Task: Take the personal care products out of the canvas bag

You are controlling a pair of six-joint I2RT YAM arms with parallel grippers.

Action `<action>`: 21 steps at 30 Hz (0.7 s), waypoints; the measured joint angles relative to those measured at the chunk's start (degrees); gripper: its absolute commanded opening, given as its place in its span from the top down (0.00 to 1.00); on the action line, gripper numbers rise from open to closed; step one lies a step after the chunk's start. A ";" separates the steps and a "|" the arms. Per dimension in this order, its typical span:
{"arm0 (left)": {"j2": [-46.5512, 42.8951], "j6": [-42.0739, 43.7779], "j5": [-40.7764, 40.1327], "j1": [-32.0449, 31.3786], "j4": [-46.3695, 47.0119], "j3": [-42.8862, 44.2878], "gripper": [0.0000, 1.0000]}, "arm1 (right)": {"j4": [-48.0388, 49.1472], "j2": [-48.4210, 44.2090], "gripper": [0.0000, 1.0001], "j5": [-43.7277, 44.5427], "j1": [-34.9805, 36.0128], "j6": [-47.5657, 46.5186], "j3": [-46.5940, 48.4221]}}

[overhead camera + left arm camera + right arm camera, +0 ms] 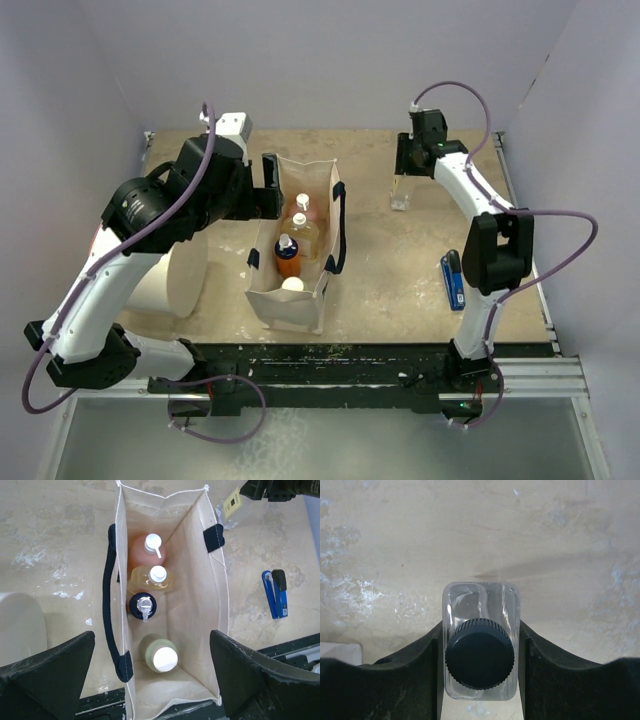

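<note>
The beige canvas bag (290, 305) stands open near the table's middle. In the left wrist view the bag (200, 580) holds the pink pump bottle (142, 550), the yellowish white-capped bottle (152, 577), the orange-and-dark-blue pump bottle (143, 605) and the olive-green white-capped bottle (159, 656) in a row along its left wall. My left gripper (152, 645) is open above the bag's mouth and empty; it also shows in the top view (270, 190). My right gripper (480, 645) is shut on the clear black-capped bottle (480, 652), upright right of the table's middle.
A flat blue-and-black tool (452, 280) lies on the table at the right, near my right arm. A large white cylinder (180, 280) lies on its side left of the bag under my left arm. Walls close the table at the back and both sides.
</note>
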 measured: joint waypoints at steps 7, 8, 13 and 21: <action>1.57 -0.07 -0.57 1.03 -0.28 0.92 0.01 | 1.73 0.94 0.71 0.57 2.05 -3.78 1.29; 1.51 -0.11 -0.37 1.27 -0.31 0.74 0.01 | 1.99 0.94 0.60 0.59 2.08 -4.07 1.29; 1.51 -0.28 1.18 2.49 -1.40 0.48 0.01 | 1.86 0.94 0.26 0.48 2.08 -4.63 1.29; 3.61 -0.09 1.77 4.39 -7.52 2.16 0.01 | 2.80 -1.16 0.16 0.02 2.16 -4.70 1.95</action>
